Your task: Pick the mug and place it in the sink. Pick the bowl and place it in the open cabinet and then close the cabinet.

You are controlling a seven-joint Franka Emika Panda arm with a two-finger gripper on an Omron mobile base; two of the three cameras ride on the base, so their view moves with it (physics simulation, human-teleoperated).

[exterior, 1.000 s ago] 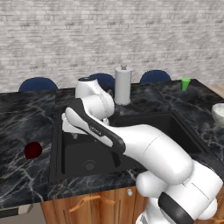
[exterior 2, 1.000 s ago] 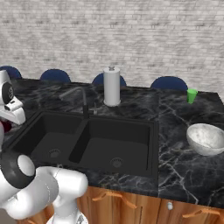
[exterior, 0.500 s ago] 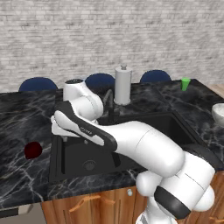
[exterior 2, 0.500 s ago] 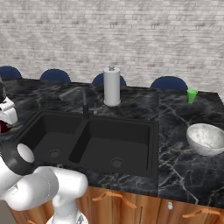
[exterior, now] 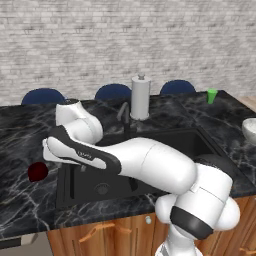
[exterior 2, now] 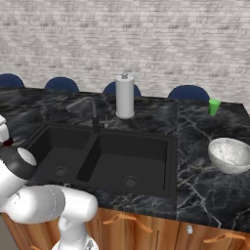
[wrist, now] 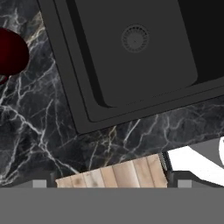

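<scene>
- The mug [exterior: 37, 171] is seen standing on the dark marble worktop [exterior: 20, 200], just left of the sink [exterior: 100, 187] and apart from its rim.
- In the hand view the mug [wrist: 11, 52] is found at the left edge, beside the sink's left basin [wrist: 135, 48].
- The arm is stretched low over the sink's left end, with its hand near the mug.
- The claw itself is hidden behind the arm; its jaws are taken to be fully open, and nothing is seen held.
- A faucet [exterior: 123, 112] and a paper-towel roll [exterior: 140, 97] are set behind the sink.
- A green cup [exterior: 212, 95] is placed at the back right of the worktop.
- The bowl [exterior 2: 230, 155] is seen resting upright on the worktop, well right of the sink.
</scene>
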